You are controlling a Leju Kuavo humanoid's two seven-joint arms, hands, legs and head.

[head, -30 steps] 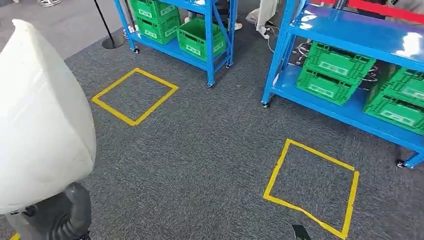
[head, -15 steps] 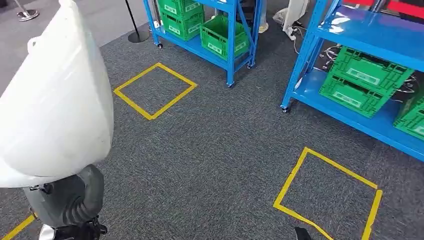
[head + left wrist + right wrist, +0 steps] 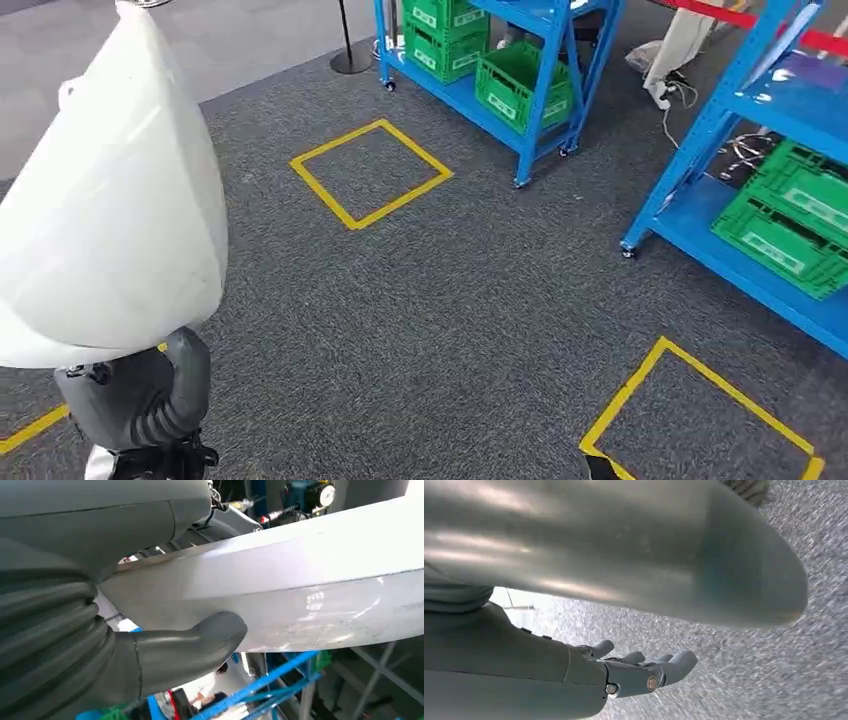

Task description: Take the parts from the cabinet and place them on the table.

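carrying phase: white part [image 3: 110, 210] held, view swung left.
part sits left of frame, left hand [image 3: 150, 655] thumb pressed against it; blue racks [image 3: 480, 60] shifted to upper right since earlier; right hand [image 3: 639, 672] fingers together, empty; table unseen.

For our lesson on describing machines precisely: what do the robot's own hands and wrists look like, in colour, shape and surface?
The left hand has a thick, smooth grey thumb and a grey ribbed cover like a bellows at the wrist. The right hand has rounded grey fingers with small round metal pins, one brass-coloured, and a smooth grey shell behind. Thin cables and connectors show near the left wrist.
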